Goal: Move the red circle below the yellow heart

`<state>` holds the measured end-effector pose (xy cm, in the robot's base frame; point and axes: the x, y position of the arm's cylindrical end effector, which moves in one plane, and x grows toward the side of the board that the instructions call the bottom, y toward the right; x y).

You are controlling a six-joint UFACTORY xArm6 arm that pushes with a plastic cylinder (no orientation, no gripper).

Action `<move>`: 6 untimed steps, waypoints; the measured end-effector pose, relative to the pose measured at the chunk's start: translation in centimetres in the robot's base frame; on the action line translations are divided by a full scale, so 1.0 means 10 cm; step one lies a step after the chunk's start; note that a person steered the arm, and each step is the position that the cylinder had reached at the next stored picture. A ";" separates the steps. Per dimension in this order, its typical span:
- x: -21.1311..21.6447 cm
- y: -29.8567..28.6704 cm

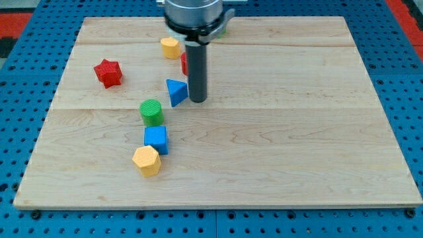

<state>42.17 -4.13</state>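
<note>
You see the red circle (184, 63) only as a sliver, mostly hidden behind the rod, just left of it and a little farther back than my tip (198, 100). The yellow heart (170, 47) sits farther back and left, nearly touching that red piece. My tip rests on the bench (297, 132) just right of the blue triangle (176, 92), nearer to you than the red circle, so the circle lies up and slightly left from it. There are no jaws here, only a bare rod, holding nothing. Whether the rod touches the circle, you cannot tell. The green cylinder (152, 112), blue cube (156, 139), orange block (147, 160) and red star (108, 73) lie apart.
</note>
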 end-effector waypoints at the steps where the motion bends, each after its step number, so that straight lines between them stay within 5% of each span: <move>1: -0.05 -0.37; 3: -0.14 0.35; 4: -0.52 0.50; 6: -0.98 0.30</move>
